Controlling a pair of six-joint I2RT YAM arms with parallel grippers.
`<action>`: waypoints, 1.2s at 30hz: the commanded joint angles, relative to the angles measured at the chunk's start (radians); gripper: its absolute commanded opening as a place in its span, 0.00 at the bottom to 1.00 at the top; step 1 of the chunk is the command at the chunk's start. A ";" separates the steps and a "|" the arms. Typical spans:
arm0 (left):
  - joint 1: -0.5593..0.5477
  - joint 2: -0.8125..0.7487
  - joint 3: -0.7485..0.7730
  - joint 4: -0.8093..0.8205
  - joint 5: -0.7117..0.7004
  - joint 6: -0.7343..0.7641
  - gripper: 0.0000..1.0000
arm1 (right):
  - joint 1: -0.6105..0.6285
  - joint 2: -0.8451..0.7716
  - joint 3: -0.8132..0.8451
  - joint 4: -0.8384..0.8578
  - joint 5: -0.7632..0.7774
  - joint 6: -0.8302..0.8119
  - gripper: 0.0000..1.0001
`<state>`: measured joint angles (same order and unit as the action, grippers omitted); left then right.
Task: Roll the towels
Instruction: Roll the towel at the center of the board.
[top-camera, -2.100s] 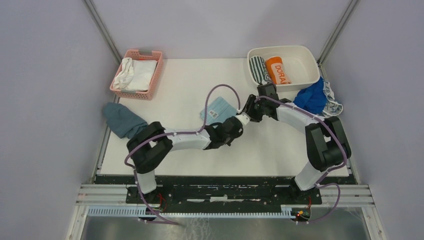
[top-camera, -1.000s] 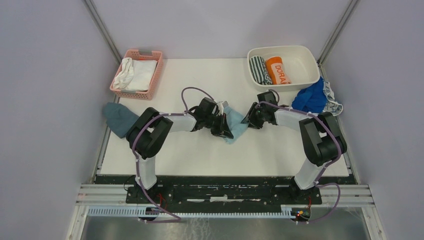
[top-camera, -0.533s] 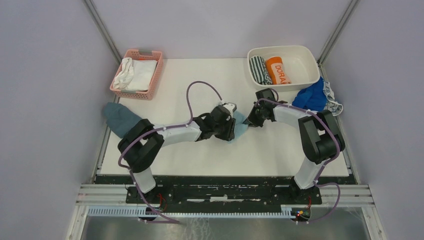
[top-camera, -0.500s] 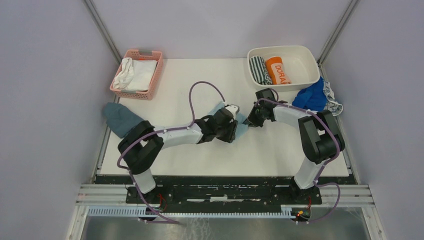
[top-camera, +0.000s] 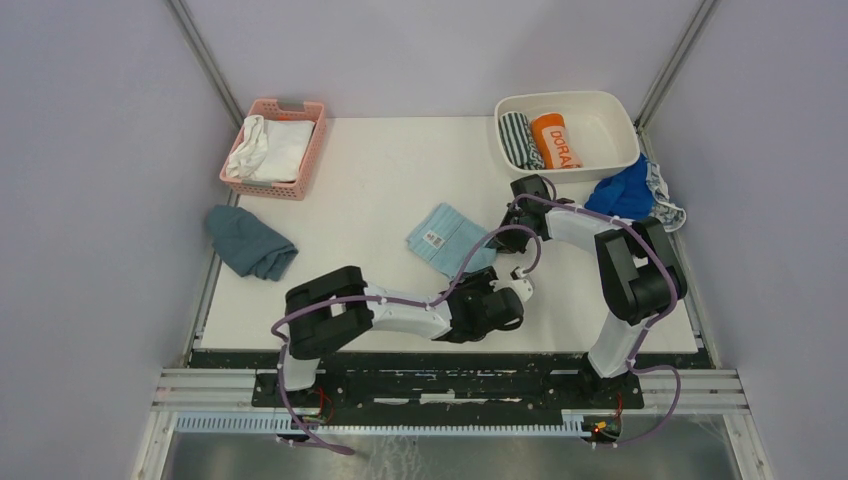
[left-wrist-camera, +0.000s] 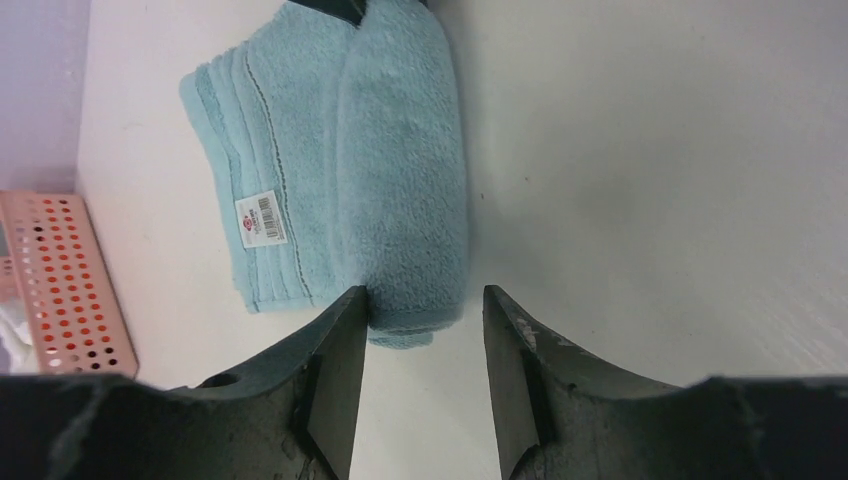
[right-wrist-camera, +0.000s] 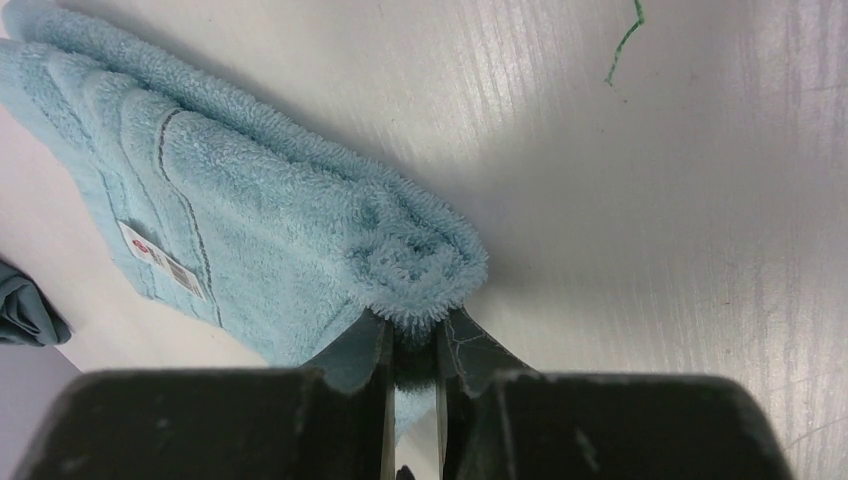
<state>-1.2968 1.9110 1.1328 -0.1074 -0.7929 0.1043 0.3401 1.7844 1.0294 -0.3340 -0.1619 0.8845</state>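
- Pinching the end of the rolled part of the light blue towel (right-wrist-camera: 250, 220), the right gripper (right-wrist-camera: 414, 362) has its jaws almost together, with a tuft of terry squeezed between them.
- This towel lies near the middle of the table (top-camera: 380, 180). Its left part is flat with a white label (left-wrist-camera: 259, 217) facing up, and its right edge is rolled into a thick tube.
- The left gripper (left-wrist-camera: 424, 375) stands partly open and holds nothing. Bare table shows between its fingers, and the near end of the tube lies just beside 1 fingertip (left-wrist-camera: 352, 312).
- From above, the left arm reaches across the near side of the table, with its gripper in front of the towel.
- The royal blue towel (top-camera: 620, 195) lies crumpled at the right edge of the table, touching the whitish patterned towel (top-camera: 668, 210) on its right.
- Just behind them, a white tub (top-camera: 605, 135) holds 2 rolled cloths side by side: a striped roll (top-camera: 517, 138) and an orange roll (top-camera: 556, 141) with lettering.
- A pink basket (top-camera: 285, 104) with white cloths (top-camera: 268, 148) sits at the far left corner.
- A teal-grey cloth (top-camera: 248, 243) is bunched at the left edge.
- A green thread (right-wrist-camera: 625, 40) lies on the table near the tube.
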 joint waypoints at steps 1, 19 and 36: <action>-0.022 0.050 0.046 0.053 -0.134 0.140 0.54 | -0.001 0.041 0.008 -0.043 0.024 -0.018 0.07; 0.035 0.191 0.078 -0.007 -0.068 0.080 0.33 | 0.000 0.025 0.006 -0.029 -0.027 -0.033 0.08; 0.445 -0.154 -0.017 -0.056 0.921 -0.357 0.03 | -0.008 -0.191 -0.015 0.088 -0.088 -0.132 0.61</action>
<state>-0.9535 1.8164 1.1347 -0.1852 -0.2455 -0.0708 0.3374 1.6749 1.0298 -0.2985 -0.2401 0.7811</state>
